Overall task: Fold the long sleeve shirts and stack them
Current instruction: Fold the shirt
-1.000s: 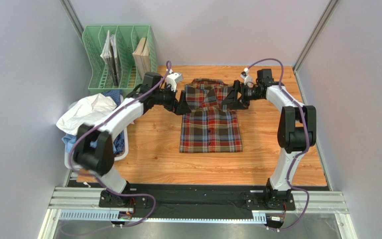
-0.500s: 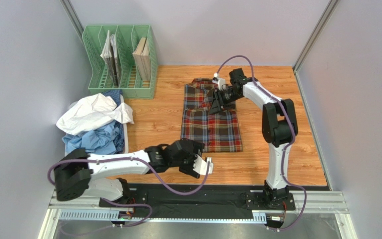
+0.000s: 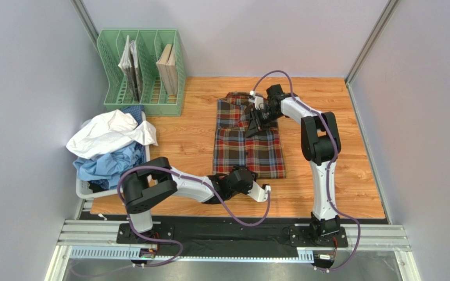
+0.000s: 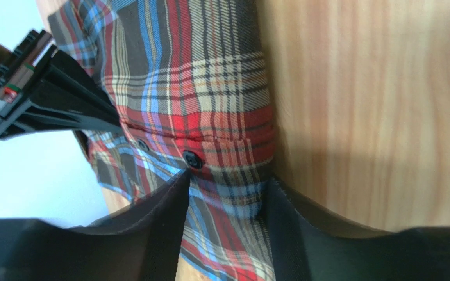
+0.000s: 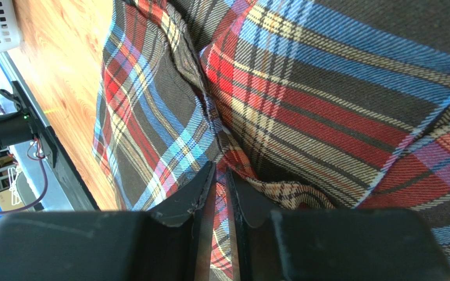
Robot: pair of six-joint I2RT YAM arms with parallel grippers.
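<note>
The tartan shirt (image 3: pixel 256 153) lies flat in the middle of the wooden table, collar towards the back. My left gripper (image 3: pixel 240 174) is at its near hem. In the left wrist view the hem by a dark button (image 4: pixel 193 158) lies between the two closing fingers of the left gripper (image 4: pixel 226 181). My right gripper (image 3: pixel 252 126) is on the shirt's upper middle. Seen from the right wrist, the right gripper (image 5: pixel 220 171) pinches a ridge of tartan cloth (image 5: pixel 327 88), jaws almost together. A white shirt (image 3: pixel 107 132) and a light blue shirt (image 3: pixel 107 165) are heaped at the left.
The heap sits in a white basket (image 3: pixel 82 188) at the table's left edge. A green file rack (image 3: pixel 142 73) with books stands at the back left. Grey walls close in both sides. The right arm (image 4: pixel 45 93) shows past the shirt in the left wrist view.
My left arm left the shirt's left shoulder, swung down along the front and is closing on the near hem. My right gripper slid from the right shoulder to the upper middle and closed on cloth.
</note>
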